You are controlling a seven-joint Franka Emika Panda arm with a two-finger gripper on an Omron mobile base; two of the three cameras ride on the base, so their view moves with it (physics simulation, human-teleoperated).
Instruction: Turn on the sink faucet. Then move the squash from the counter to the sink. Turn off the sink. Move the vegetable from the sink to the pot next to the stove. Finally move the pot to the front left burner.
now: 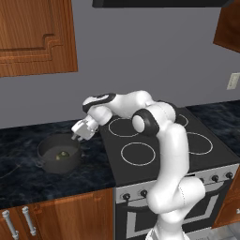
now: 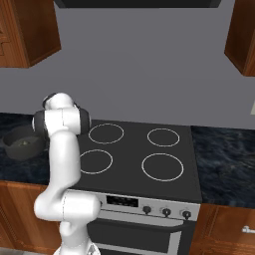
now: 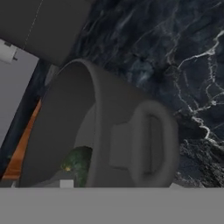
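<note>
Simulated kitchen, pot-transfer stage. The squash (image 1: 60, 155) lies inside the pot (image 1: 51, 157), which stands on the black veined worktop (image 1: 28, 180) just left of the stove (image 1: 187, 159); in the hand view the green ball (image 3: 78, 164) shows low against the pot's inner wall (image 3: 65, 118). From this layout, the vegetable's move into the pot appears complete, and the 1 step left is carrying the pot to the front left burner (image 1: 138, 153), which stands bare. The pot has not yet left the worktop.

The white arm reaches left across the cooktop, and the tool (image 1: 76, 137) sits at the pot's near rim on the stove side. In the hand view, a loop side handle (image 3: 151, 144) of the pot lies directly ahead of the tool, close up. How wide the tool stands cannot be told: its tips are too small in the left base view and cut off in the hand view. Whether the tips already touch the rim or handle also cannot be made out; no lift of the pot is apparent. In the right base view the pot (image 2: 22, 144) sits at the far left, partly behind the arm, well apart from the ring markings.
</note>
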